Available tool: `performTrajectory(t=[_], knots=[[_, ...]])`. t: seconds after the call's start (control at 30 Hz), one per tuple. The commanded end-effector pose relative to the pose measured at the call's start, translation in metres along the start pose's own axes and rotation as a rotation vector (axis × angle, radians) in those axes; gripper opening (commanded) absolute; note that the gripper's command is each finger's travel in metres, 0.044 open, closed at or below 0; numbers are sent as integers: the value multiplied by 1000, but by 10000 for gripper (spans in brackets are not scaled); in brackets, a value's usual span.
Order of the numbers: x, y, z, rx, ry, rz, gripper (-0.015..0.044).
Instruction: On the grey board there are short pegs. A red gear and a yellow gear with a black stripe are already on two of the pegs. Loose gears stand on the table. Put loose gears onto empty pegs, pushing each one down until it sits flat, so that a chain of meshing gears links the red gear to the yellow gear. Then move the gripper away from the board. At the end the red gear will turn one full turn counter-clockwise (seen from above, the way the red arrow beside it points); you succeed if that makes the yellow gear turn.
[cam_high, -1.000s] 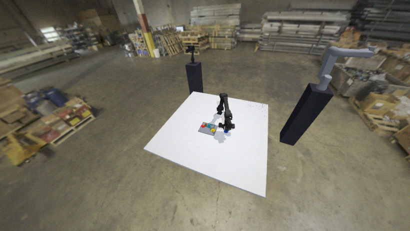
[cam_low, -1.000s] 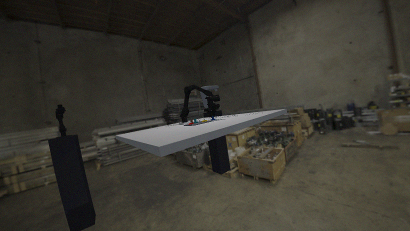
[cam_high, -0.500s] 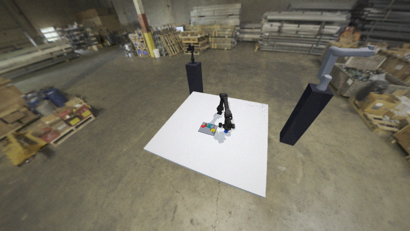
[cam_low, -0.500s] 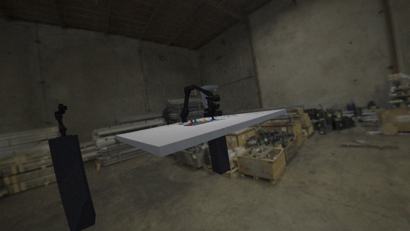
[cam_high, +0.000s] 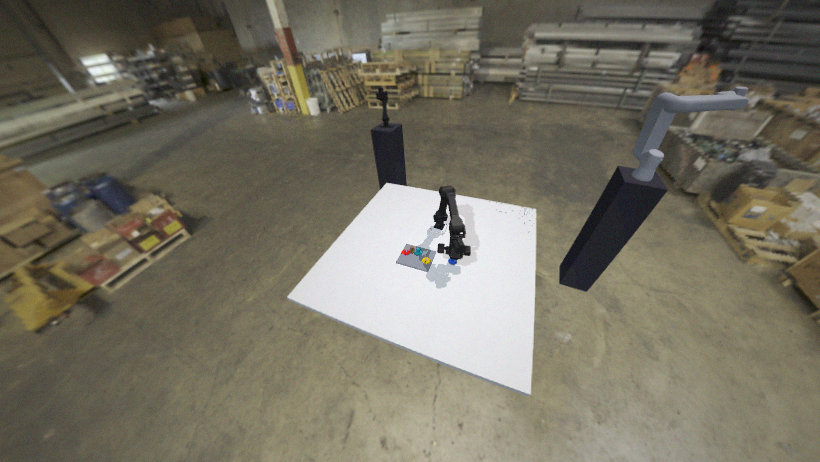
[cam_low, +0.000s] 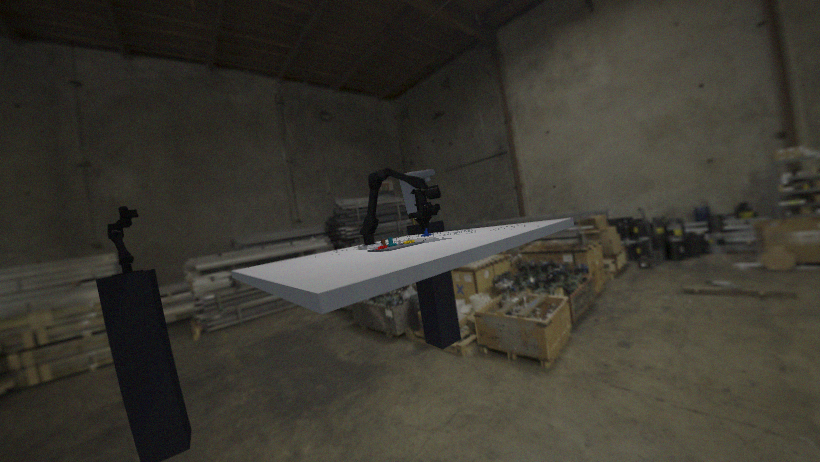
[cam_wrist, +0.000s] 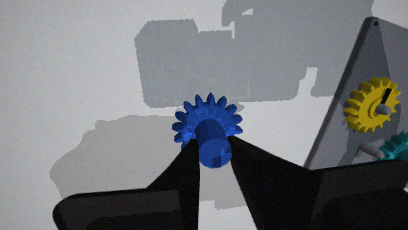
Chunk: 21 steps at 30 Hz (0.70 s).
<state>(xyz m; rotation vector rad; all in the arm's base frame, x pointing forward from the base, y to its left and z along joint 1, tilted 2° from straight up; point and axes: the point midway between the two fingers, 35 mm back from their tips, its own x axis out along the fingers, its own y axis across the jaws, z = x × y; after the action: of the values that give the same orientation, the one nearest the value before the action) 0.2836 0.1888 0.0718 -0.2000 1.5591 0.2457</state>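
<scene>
My gripper (cam_high: 453, 257) (cam_wrist: 212, 143) is shut on the upright knob of the blue gear (cam_high: 452, 262) (cam_low: 426, 233) (cam_wrist: 210, 107). The gear hangs slightly above the table, beside the grey board (cam_high: 409, 263) (cam_wrist: 394, 46). The yellow gear (cam_high: 426, 261) (cam_low: 409, 242) (cam_wrist: 364, 111) with its black stripe is on a peg near the board's edge. A teal gear (cam_high: 418, 251) (cam_low: 390, 242) (cam_wrist: 397, 149) is on the board; a bare grey peg (cam_wrist: 369, 149) shows between it and the yellow gear. The red gear (cam_high: 406, 252) (cam_low: 381, 246) is at the far side.
The white table (cam_high: 459, 332) (cam_low: 321, 278) carries the board and the arm (cam_high: 453, 215) (cam_low: 372, 200). The arm's shadow falls around the blue gear and over part of the board. Two dark pedestals (cam_high: 390, 154) (cam_high: 602, 235) with other arms stand beyond the table.
</scene>
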Motion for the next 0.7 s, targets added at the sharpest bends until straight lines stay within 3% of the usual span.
performTrajectory(t=[0.0,0.67], knots=[[-9,0,3,-4,-6,-1,0],[-48,1,8,-3,-7,0,0]])
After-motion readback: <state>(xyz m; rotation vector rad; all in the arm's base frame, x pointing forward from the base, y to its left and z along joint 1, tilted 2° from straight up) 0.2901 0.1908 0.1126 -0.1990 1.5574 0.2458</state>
